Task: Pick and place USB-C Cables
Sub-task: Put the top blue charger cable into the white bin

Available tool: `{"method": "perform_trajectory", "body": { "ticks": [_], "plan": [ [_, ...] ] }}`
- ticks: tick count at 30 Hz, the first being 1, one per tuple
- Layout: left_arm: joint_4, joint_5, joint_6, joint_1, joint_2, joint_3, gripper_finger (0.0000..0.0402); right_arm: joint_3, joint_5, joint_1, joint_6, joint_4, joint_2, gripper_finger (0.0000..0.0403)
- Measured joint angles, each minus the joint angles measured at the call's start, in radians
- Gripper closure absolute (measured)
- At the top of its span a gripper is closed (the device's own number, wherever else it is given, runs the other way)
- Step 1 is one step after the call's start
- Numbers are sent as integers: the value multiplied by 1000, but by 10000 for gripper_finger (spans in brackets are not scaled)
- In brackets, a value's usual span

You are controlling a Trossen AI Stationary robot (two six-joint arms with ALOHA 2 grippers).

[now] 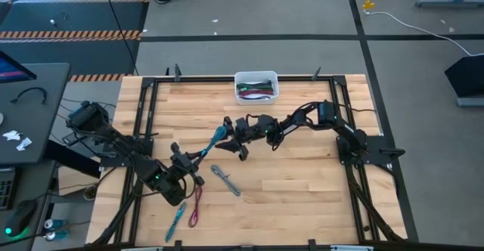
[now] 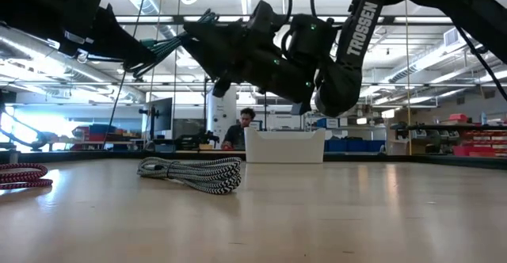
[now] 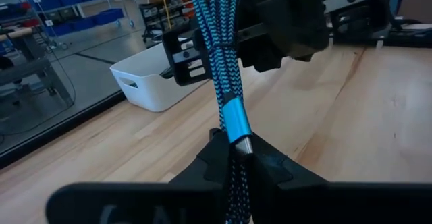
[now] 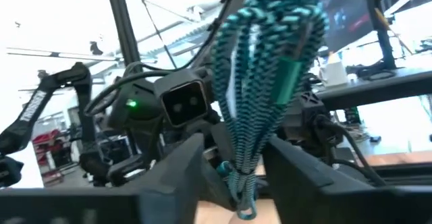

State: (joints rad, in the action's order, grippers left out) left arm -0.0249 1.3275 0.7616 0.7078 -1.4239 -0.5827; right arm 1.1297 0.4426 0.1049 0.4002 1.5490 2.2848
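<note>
A teal braided USB-C cable bundle (image 1: 215,140) is stretched in the air between my two grippers above the table's middle. My left gripper (image 1: 199,157) is shut on its near end. My right gripper (image 1: 229,129) is open at its far end, with one finger on each side of the bundle (image 4: 251,96); I see no touch. Loose on the wood lie a grey-white cable (image 1: 225,180), a maroon cable (image 1: 195,206) and another teal cable (image 1: 175,221). A white bin (image 1: 255,87) at the far edge holds more cables. My left gripper (image 3: 235,169) pinches the teal cable between its two fingers just behind the blue plug sleeve (image 3: 236,123), at the bundle's near end. The fingers lie along the bundle. The cable is lifted clear of the table and runs straight out toward the other gripper.
In the low view the grey-white cable (image 2: 194,173) lies in front of the bin (image 2: 283,146), and the maroon cable (image 2: 20,173) lies at the left. A black frame (image 1: 144,115) borders the table. Bare wood (image 1: 302,190) lies right of the loose cables. A person sits in the room beyond.
</note>
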Motion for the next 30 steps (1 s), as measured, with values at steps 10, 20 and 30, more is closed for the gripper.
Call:
{"method": "perform_trajectory", "body": {
  "ticks": [10, 20, 30],
  "plan": [
    [-1, 1, 2, 0, 0, 0, 360, 0, -16, 31, 1, 2, -2, 377],
    [-74, -104, 61, -2, -1, 0, 264, -72, 8, 151, 8, -51, -155, 386],
    [-104, -132, 65, -5, -1, 0, 180, 166, -486, 284, -682, -1584, -566, 386]
  ]
}}
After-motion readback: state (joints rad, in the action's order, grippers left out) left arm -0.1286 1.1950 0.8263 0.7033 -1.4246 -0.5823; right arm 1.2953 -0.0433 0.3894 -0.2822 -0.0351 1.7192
